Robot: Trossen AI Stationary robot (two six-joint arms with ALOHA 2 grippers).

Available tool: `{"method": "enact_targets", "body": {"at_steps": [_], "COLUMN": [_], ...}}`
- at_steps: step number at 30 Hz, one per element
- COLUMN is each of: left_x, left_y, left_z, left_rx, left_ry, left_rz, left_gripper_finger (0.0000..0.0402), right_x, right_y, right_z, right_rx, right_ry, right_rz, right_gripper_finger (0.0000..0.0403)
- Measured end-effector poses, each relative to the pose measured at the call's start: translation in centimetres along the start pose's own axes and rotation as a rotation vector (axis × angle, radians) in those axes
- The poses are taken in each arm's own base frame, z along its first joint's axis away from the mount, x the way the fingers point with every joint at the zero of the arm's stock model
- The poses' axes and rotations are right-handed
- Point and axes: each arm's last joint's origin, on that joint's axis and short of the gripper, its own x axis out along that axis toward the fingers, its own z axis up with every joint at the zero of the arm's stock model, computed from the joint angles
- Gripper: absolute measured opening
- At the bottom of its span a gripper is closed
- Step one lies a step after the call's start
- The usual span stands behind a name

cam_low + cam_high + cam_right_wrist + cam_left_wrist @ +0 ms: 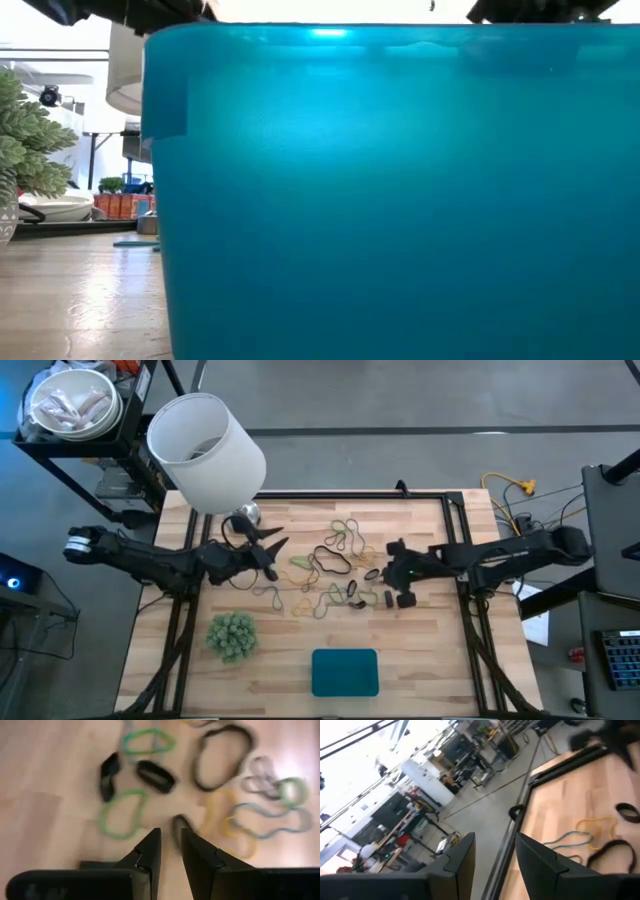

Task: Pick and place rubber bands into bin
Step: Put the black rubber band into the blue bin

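Observation:
Several rubber bands (335, 565) in yellow, green, tan and black lie loose on the wooden table's middle. The teal bin (345, 672) sits near the table's near edge and fills the low view (400, 190). My right gripper (378, 575) reaches in from the right, low over the bands, its fingers a narrow gap apart (171, 837); a small black band (178, 824) lies just ahead of that gap. My left gripper (272, 550) hovers left of the bands, open (495, 852), holding nothing. My right gripper comes at the small black band's near end (178, 827) slanting down from the table's right, one fingertip on either side of it. The band lies flat on the table. Whether the fingertips touch it, I cannot tell.
A lamp with a big white shade stands at the table's far left, on a shiny round metal base. A potted green plant stands near left, beside the bin. A black frame rail (400, 495) borders the table.

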Motion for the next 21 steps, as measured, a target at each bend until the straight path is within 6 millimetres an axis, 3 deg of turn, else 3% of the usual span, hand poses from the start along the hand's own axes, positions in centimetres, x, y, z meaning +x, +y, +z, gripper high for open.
{"method": "enact_targets", "body": {"at_steps": [12,21], "left_x": [0.4,0.0], "left_y": [-1.3,-1.5], "left_z": [-0.6,0.6], "left_rx": [-0.100,-0.118], "left_ry": [0.029,-0.010], "left_rz": [-0.033,-0.054], "left_gripper_finger": [0.0125,0.0125], "right_x": [3.9,6.4], "right_y": [-0.8,-1.4], "right_z": [-0.6,-0.9], "right_rx": [-0.022,-0.028], "right_ry": [0.114,0.128], "right_rz": [-0.016,-0.027], "right_gripper_finger": [0.0068,0.0068]}}
